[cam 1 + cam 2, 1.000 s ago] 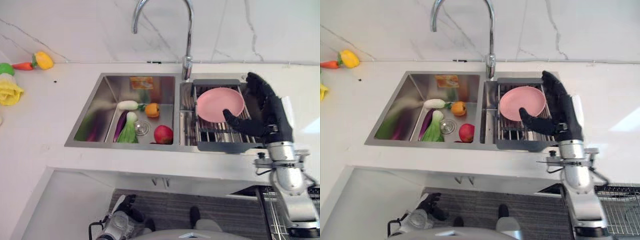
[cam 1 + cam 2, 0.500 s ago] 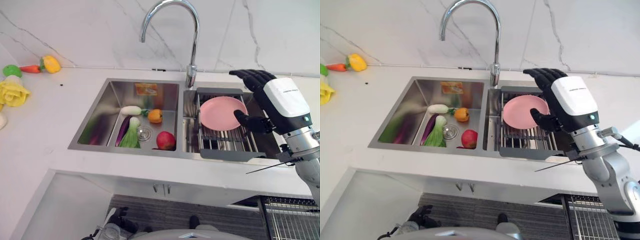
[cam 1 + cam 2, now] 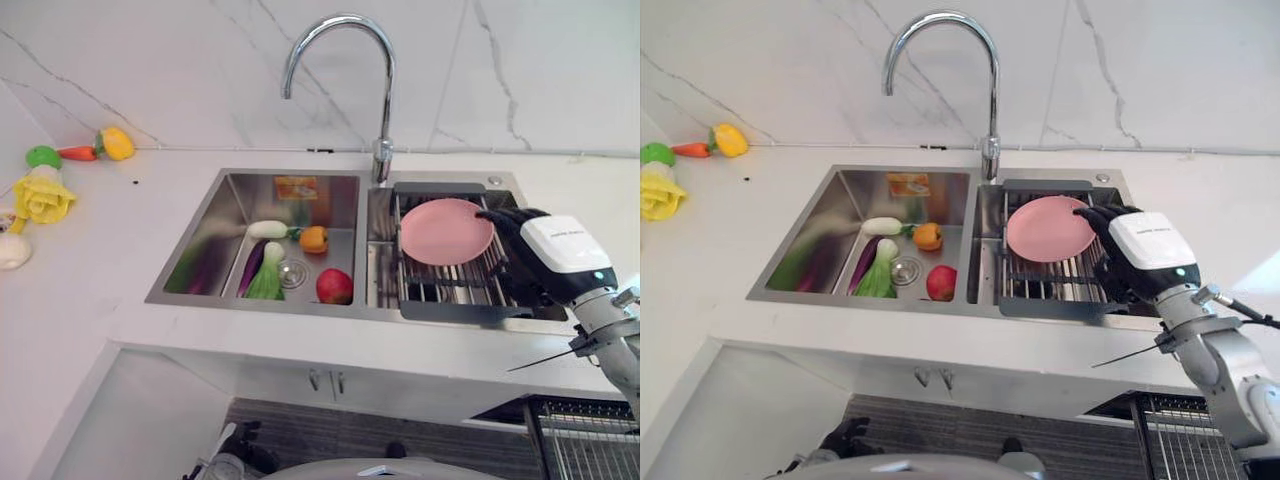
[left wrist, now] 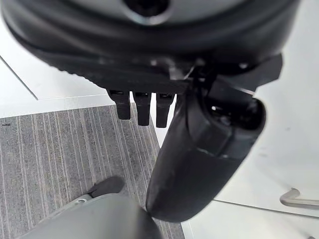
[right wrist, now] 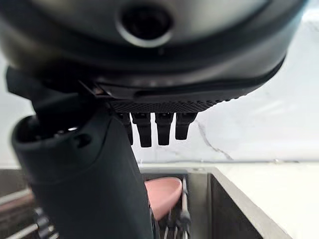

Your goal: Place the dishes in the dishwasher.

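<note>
Left eye view, plate: a pink plate [image 3: 446,231] lies tilted on the dish rack [image 3: 452,290] in the right basin of the sink [image 3: 190,262], toward the rack's far edge.
Left eye view, right hand: the right hand [image 3: 540,258] is at the rack's right edge, fingertips reaching to the plate's right rim; contact cannot be told.
Left eye view, left basin: a red apple [image 3: 334,286] near the front edge, an orange pepper [image 3: 313,238], a white radish [image 3: 267,229], a green leafy vegetable [image 3: 267,278] and a purple eggplant [image 3: 250,267].
Left eye view, counter: toy vegetables [image 3: 92,149] at the far left corner of the counter [image 3: 90,260]; the faucet [image 3: 371,90] rises at the sink's far edge.
Right eye view: same layout.
Left wrist view, left hand: the left hand [image 4: 149,79] hangs over grey floor [image 4: 55,144], fingers loosely straight, holding nothing.
Right wrist view, right hand: fingers extended, relaxed, nothing grasped; the plate shows past the thumb, resting on the rack.
</note>
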